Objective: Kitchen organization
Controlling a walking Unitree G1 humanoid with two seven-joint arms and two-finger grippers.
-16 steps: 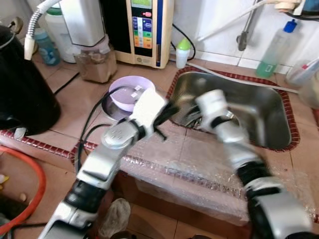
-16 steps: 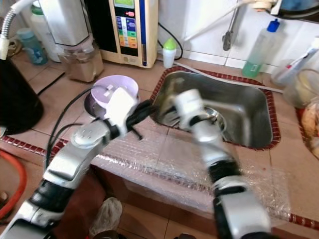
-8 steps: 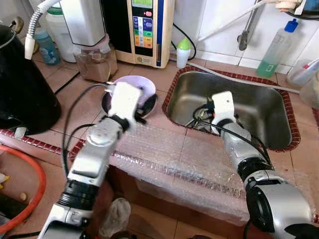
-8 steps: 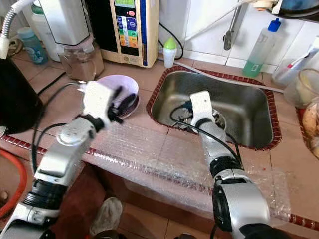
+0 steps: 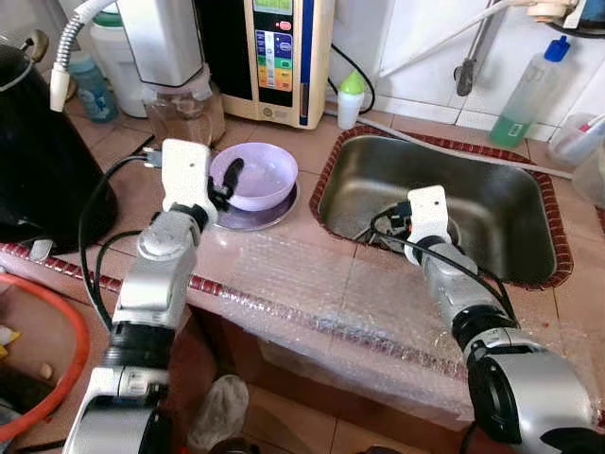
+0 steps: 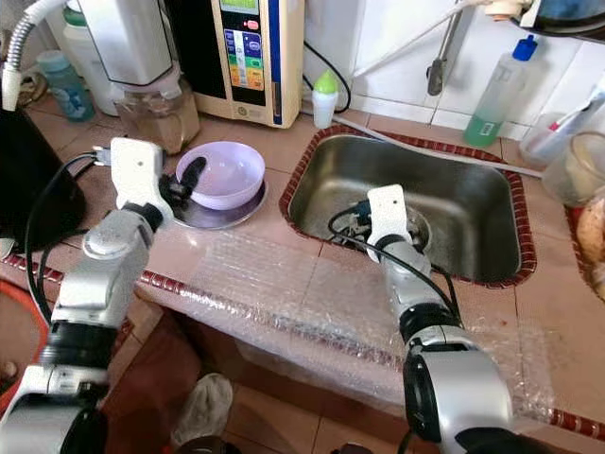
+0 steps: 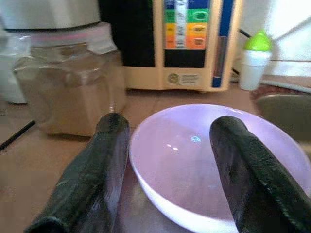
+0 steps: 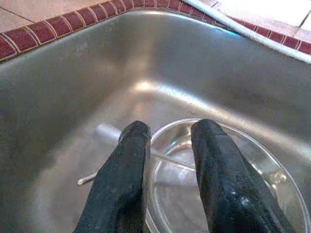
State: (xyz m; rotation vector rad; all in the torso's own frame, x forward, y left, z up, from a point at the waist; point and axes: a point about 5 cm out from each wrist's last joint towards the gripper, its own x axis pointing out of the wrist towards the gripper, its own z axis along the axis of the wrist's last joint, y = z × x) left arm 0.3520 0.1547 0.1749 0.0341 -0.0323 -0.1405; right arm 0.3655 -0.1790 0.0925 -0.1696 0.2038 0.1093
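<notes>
A pale purple bowl [image 5: 263, 176] sits on a metal plate [image 5: 276, 210] on the tiled counter, left of the sink [image 5: 492, 203]. My left gripper [image 7: 167, 141] is open and straddles the bowl's near rim, one finger [image 7: 104, 165] outside it and the other [image 7: 245, 170] over the inside [image 7: 194, 160]. My right arm's wrist [image 5: 425, 210] reaches down into the steel sink. There my right gripper [image 8: 167, 145] is open by a narrow gap over the rim of a shiny steel dish [image 8: 233, 194] on the sink floor.
Behind the bowl stand a jar of brown powder [image 5: 184, 109] and a water purifier [image 5: 284, 57]. A black kettle [image 5: 43, 170] is at far left. Small bottle [image 5: 350, 99], green soap bottle [image 5: 529, 90] and faucet [image 5: 463, 66] line the back. Bubble wrap [image 5: 331, 293] covers the front edge.
My left arm has swung left from the sink's edge to the purple bowl. My right gripper has dropped lower into the sink, down to the steel dish.
</notes>
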